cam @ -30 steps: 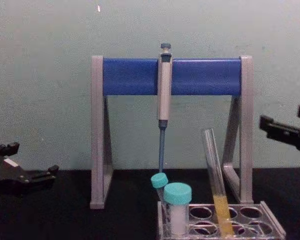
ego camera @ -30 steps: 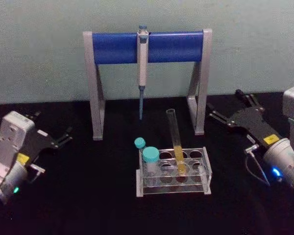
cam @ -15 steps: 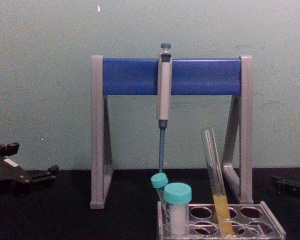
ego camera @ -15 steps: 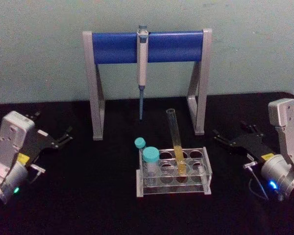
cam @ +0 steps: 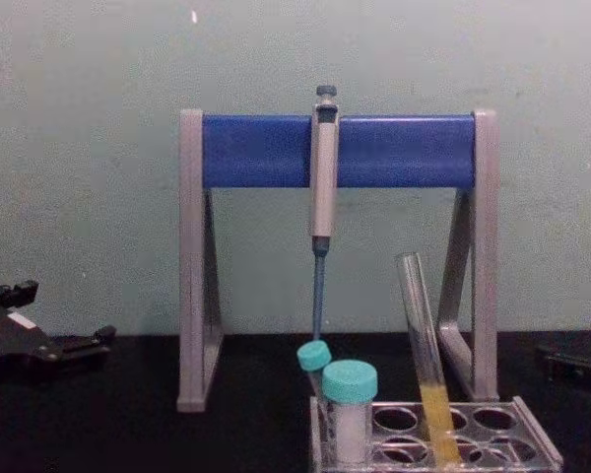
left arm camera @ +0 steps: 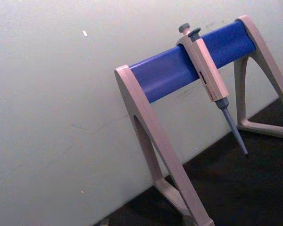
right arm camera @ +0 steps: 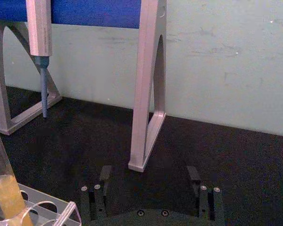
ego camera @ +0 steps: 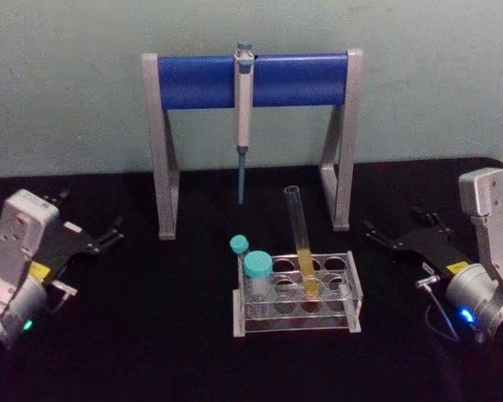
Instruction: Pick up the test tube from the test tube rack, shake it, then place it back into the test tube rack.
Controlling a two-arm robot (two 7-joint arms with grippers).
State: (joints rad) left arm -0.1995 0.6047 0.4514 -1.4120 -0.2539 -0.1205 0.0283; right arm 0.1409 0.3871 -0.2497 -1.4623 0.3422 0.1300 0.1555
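R gripper (ego camera: 384, 238): fingers spread apart, nothing between them; held low over the table, rt of the rack, tips aimed toward the tube side.
R fingers (right arm camera: 105, 173): seen apart in the wrist view, w/ the stand leg just beyond them and the tube off to one side, well clear.
Tube (ego camera: 299, 237): not yet gripped; seated in the rack (ego camera: 349, 289), leaning a bit, yellow liquid in the lower part, open top. Well apart from the R fingertips, across bare table.
Step in hand (judged): approach for pickup. Tube best taken on the bare glass above the liquid, fingers kept wide until the glass sits between them, then closed gently. Lift should be along the tube's lean so the rack isn't dragged. Open top, so shake should be kept small.
Hazards near path: capped vials (ego camera: 256, 268) beyond the tube, stand (ego camera: 344, 138) leg behind the fingers, pipette (ego camera: 244, 109) hung further back.
L gripper (ego camera: 105, 237): parked far side of the rack, fingers apart, empty.
Change vs 1 s ago: R gripper was higher and further back by the stand leg; since lowered and drawn nearer the table. Almost no shift in the last half sec. Tube, rack, L gripper unchanged.
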